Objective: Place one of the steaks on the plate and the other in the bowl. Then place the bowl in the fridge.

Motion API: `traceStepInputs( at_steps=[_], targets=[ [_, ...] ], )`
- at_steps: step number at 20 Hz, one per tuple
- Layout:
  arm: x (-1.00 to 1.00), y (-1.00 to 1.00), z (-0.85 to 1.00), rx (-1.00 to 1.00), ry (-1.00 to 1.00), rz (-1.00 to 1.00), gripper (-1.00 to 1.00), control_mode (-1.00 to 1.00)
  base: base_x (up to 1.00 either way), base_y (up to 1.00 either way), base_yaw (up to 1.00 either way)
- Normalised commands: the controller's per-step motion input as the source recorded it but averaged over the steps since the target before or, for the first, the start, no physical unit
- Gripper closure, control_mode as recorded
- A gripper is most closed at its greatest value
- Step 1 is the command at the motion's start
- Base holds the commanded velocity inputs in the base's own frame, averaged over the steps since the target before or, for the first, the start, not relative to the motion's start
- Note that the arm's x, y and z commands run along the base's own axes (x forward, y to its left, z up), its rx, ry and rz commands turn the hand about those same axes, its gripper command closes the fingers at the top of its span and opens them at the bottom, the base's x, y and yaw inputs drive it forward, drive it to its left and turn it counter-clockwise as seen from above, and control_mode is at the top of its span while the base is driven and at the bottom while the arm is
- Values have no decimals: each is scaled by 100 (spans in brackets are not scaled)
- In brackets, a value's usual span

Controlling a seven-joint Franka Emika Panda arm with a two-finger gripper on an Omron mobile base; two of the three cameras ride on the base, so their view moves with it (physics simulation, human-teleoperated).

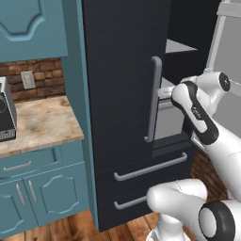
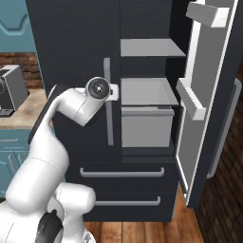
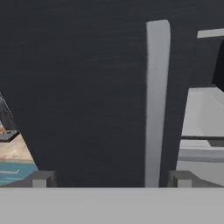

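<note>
The tall black fridge (image 1: 117,70) (image 2: 71,47) stands right in front of me. Its right door (image 2: 209,95) hangs wide open, showing grey shelves and a grey drawer (image 2: 144,126). The left door is shut, and its long grey bar handle (image 1: 153,99) (image 2: 108,102) (image 3: 156,105) is upright. My gripper (image 3: 111,179) faces this left door at handle height, open, fingertips (image 3: 41,178) far apart, nothing between them. The handle lies toward the right fingertip. The steaks, the plate and the bowl are out of view.
Teal cabinets (image 1: 37,188) and a stone counter (image 1: 42,122) stand left of the fridge, with a dark appliance (image 1: 5,113) (image 2: 12,90) on top. The open door juts out on the right over the wooden floor (image 2: 142,232). Two lower fridge drawers (image 1: 150,169) are shut.
</note>
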Motion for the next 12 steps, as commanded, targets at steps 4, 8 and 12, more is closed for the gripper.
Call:
traceStepInputs(
  at_steps=[4,8,12],
  targets=[
    [74,-7,0,2,1,6,-100,-100,0,0,0],
    [75,-5,-4,2,0,9,-100,-100,0,0,0],
    [72,-4,-7,1,0,9,-100,-100,0,0,0]
  ],
)
